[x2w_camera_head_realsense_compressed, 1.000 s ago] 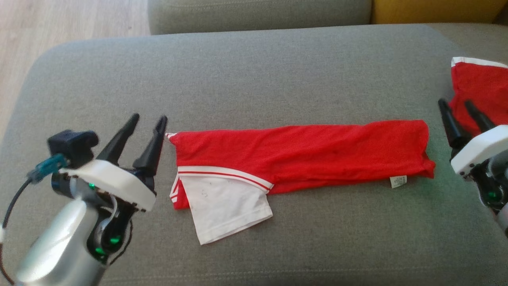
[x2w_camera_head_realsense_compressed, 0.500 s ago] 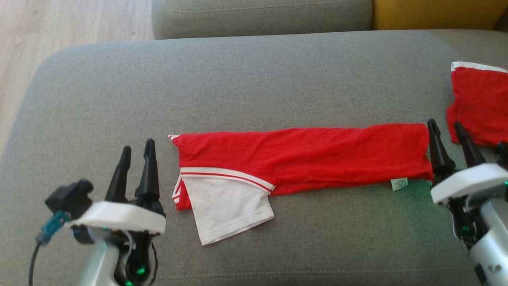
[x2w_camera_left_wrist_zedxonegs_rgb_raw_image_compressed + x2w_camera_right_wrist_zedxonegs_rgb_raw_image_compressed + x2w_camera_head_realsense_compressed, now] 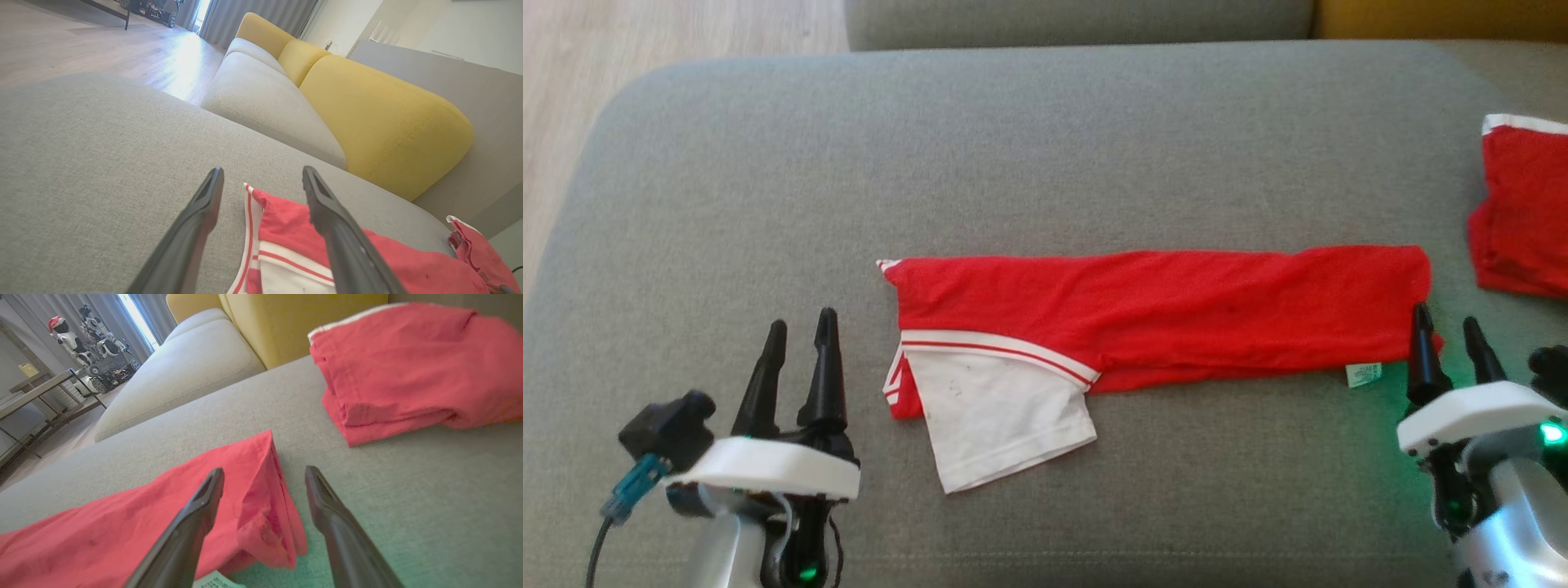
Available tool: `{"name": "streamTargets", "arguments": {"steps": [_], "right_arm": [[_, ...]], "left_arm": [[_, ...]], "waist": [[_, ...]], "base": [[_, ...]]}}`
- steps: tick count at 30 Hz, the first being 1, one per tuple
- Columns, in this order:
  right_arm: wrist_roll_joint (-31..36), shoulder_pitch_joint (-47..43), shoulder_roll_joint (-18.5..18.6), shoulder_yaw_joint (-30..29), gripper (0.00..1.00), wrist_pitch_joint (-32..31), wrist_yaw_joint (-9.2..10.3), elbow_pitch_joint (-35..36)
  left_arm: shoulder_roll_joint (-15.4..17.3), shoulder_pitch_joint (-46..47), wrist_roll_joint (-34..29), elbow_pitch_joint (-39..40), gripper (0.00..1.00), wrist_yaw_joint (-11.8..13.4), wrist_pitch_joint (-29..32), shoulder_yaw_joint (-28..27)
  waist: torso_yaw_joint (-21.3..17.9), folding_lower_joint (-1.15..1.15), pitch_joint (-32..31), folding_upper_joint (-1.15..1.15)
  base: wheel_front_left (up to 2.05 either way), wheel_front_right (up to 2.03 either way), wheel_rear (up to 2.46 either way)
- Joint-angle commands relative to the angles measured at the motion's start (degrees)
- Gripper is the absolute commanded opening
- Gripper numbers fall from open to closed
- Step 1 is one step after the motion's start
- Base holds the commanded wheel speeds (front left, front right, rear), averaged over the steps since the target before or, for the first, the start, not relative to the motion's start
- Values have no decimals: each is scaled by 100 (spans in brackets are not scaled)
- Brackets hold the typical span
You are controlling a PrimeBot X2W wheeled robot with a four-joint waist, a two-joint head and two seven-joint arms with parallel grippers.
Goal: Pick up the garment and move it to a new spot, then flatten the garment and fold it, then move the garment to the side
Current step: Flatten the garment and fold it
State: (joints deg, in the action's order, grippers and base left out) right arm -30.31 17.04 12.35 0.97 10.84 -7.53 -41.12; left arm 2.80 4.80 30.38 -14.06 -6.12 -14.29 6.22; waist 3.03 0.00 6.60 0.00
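Near edge of the grey fabric sofa cushion [image 3: 1013,163]: left gripper [image 3: 802,320] and right gripper [image 3: 1445,316] spread, nothing grasped, probably stationed for an end-to-end fold. Mid-cushion: long red-and-white cotton garment [image 3: 1160,310] laid flat, folded lengthwise. Cushion's far right edge: folded red cloth pile [image 3: 1523,212].

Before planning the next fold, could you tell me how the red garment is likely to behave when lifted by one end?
The red garment is probably floppy: it lies in thin, wrinkled layers on the grey cushion. Lifted at the end by the right pincer, the rest would likely sag and drag. Its white sleeve may swing loose.
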Motion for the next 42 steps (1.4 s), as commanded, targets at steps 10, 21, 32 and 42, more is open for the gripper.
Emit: {"name": "streamTargets", "arguments": {"steps": [10, 21, 32, 42], "right_arm": [[659, 910, -205, -662, 100, -149, 4, -903], [1008, 1268, -387, -938, 0, -330, 4, -1759], [1098, 1227, 161, -1030, 0, -64, 4, -1709], [1602, 1365, 253, -1534, 0, 187, 4, -1598]], "left_arm": [[9, 508, 8, 118, 100, -50, -71, 20], [9, 530, -8, 85, 100, -42, -71, 65], [9, 460, 32, 8, 100, -41, -71, 71], [8, 378, 112, -26, 100, -44, -71, 94]], "waist": [[241, 0, 374, 0], [281, 0, 414, 0], [151, 0, 123, 0], [147, 0, -97, 0]], "base": [[0, 0, 0], [0, 0, 0], [0, 0, 0], [0, 0, 0]]}}
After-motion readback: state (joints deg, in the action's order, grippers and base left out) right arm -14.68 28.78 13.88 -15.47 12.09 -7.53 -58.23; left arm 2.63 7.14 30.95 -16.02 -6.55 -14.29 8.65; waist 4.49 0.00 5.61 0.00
